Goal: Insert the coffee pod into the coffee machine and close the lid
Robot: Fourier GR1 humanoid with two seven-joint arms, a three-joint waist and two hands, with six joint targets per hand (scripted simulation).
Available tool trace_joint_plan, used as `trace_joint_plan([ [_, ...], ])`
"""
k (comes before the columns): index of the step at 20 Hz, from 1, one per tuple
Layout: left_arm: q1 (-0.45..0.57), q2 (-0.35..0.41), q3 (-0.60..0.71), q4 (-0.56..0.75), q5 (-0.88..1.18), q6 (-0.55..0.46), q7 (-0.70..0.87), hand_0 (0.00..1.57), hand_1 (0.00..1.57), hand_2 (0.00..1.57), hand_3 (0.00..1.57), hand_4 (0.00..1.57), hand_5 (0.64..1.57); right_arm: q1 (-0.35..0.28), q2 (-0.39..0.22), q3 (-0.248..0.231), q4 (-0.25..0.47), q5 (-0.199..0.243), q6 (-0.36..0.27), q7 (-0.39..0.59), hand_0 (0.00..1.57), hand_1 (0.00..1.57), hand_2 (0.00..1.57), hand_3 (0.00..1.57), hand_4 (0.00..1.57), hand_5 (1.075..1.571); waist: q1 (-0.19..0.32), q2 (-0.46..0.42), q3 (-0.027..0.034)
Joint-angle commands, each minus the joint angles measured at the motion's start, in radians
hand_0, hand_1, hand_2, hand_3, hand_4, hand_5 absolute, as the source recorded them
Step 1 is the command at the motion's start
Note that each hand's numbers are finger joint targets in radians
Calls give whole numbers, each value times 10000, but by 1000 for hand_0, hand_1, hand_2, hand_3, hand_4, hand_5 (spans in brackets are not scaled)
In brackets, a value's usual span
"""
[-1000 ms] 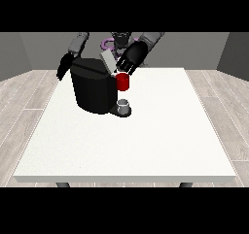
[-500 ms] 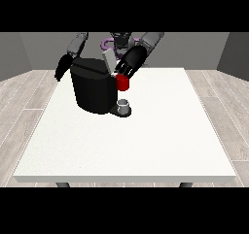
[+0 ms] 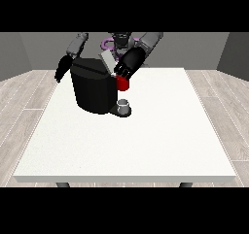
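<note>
The black coffee machine (image 3: 93, 91) stands on the white table (image 3: 160, 141) at the back left. Its grey lid (image 3: 107, 61) is tilted up at the top. The hand at the view's right (image 3: 128, 64) is over the machine's top front, with its fingers (image 3: 120, 73) stretched down against the lid's lower edge. Just below them is a red thing at the machine (image 3: 123, 84). A small grey thing (image 3: 124, 106) sits on the machine's base. The hand at the view's left (image 3: 62, 69) hangs beside the machine's left side with relaxed fingers, holding nothing.
The robot's body (image 3: 119, 40) is behind the machine at the table's far edge. The table's white top stretches to the right of the machine and towards the camera. A wooden floor surrounds the table.
The hand at the view's right has come down a little towards the machine's top and the lid. The hand at the view's left has barely moved.
</note>
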Motion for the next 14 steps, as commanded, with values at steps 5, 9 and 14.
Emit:
trace_joint_plan([
  [5, 46, 311, 26, 150, -272, 664, -387, 1269, 1269, 1275, 1176, 171, 1571, 143, 37, 248, -216, 161, 37, -47, 0, 0, 0, 0, 145, 1571, -186, 183, 7],
  [9, 7, 364, -566, 65, -775, 421, -591, 1212, 1212, 1225, 1100, 0, 1571, -84, 230, 69, -68, 111, -314, 63, 0, 0, 0, 0, 0, 1571, 77, 66, 9],
  [14, 385, 499, -437, 463, -1040, 1279, -645, 1173, 1173, 1170, 1017, 0, 1571, 161, 144, 392, -718, 116, 74, 685, 0, 0, 0, 0, 0, 1571, -561, 53, 3],
])
